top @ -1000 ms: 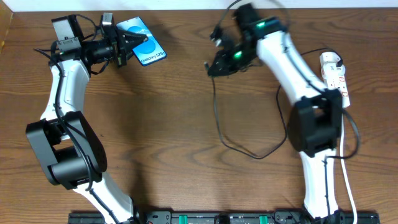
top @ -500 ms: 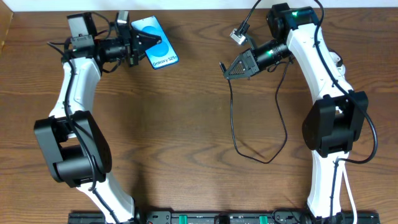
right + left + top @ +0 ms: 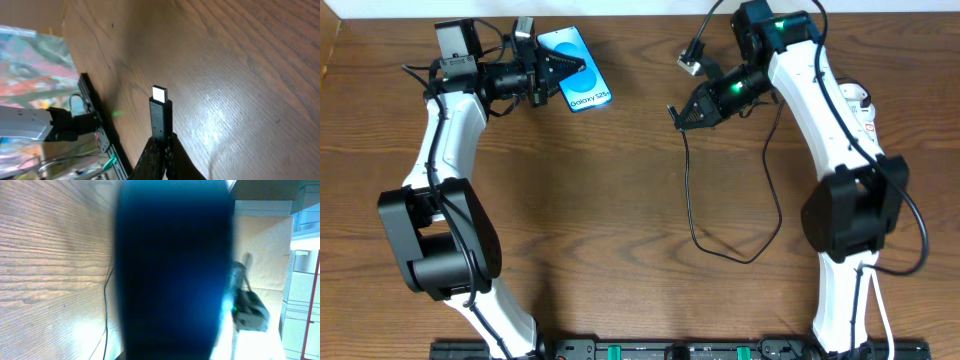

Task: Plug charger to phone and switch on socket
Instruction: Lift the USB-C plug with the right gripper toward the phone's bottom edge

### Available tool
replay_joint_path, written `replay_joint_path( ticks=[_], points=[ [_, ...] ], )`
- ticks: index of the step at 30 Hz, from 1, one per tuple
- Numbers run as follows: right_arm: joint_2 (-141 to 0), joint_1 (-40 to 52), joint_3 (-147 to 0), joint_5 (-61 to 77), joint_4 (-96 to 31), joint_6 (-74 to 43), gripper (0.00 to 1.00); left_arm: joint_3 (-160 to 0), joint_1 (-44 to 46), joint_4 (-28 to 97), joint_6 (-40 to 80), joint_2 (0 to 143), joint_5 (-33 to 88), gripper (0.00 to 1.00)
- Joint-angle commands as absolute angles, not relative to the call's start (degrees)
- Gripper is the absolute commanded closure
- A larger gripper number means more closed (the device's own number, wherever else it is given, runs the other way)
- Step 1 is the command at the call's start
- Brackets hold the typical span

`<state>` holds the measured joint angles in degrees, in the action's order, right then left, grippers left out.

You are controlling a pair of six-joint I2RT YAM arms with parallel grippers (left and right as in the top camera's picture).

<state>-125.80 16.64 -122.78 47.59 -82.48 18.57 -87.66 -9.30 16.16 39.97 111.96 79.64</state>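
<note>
**Phone and cable tip both gripped above the counter**

The brown wood-grain counter (image 3: 580,220) fills the overhead view. The white-and-black left arm (image 3: 440,150) reaches to the far left corner, and the right arm (image 3: 820,110) bends in from the right side.

The socket (image 3: 861,108), a white strip with small red marks, lies at the right edge and is partly hidden behind the right arm.

The phone (image 3: 582,90) is at the far left. Its blue screen faces up and shows the word "Galaxy"; the characters after it are too small to read surely. The left fingers (image 3: 552,72) are clamped on its left edge. In the left wrist view the phone (image 3: 172,270) is only a dark blue blur.

The charger (image 3: 692,200) hangs as a thin black cable from the right fingers (image 3: 682,113) and loops across the middle of the counter, well apart from the phone.

In the right wrist view the right fingers (image 3: 150,159) are pinched tight on the black connector tip (image 3: 160,117), whose metal end points up.
</note>
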Motion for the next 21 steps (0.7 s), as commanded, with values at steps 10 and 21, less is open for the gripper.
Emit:
replay_joint_path(
  ticks=[10,21],
  points=[
    [-107.37,18.83,-110.89,45.34,-76.20,14.15,0.98,-87.55,-9.28,15.99,37.89,111.57,82.54,0.93],
    [-93.32,19.68,-77.45,45.74,-45.47,0.21,0.99,-87.55,-7.86,15.99,36.82,111.57,82.52,0.93]
  ],
)
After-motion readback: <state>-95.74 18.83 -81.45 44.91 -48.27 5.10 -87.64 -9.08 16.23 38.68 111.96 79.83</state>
